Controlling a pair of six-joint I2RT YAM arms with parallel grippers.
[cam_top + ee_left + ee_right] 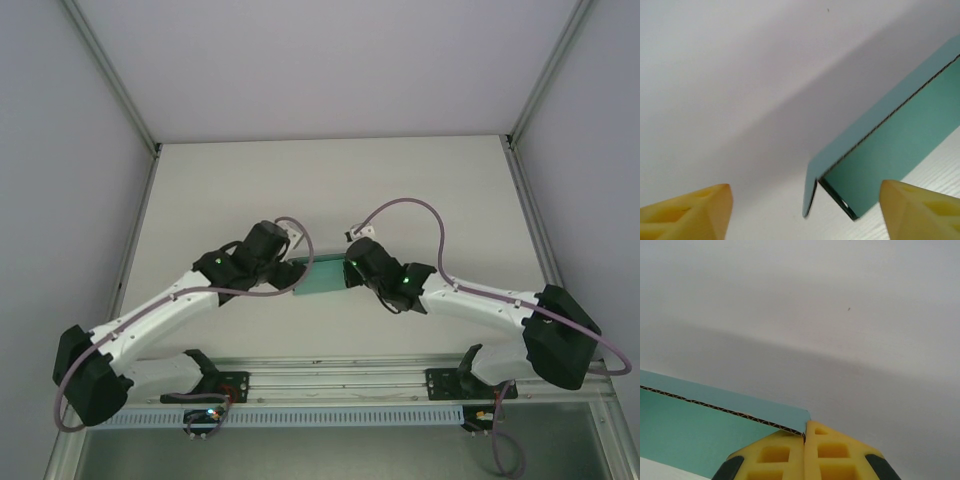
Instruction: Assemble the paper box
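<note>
The paper box (322, 276) hangs between the two sets of jaws, over the middle of the white table (330, 190). It is teal card, partly folded. In the left wrist view two long panels meet along a crease, the corrugated cut edge shows dark along it, and a short flap curls down at the near corner.

The right jaws are closed, their yellow fingers (835, 455) pressed flat together. The corner of the card runs straight into the seam between them, so they pinch the box by that corner. From these jaws the rest of the card stretches away to the left in the right wrist view.

The left jaws stand open, with the two yellow fingertips (690, 215) well apart. The box's near corner sits in the gap between them, closer to the right-hand fingertip and touching neither. Beyond the left jaws the card runs up and away to the right, with the table showing below it.
</note>
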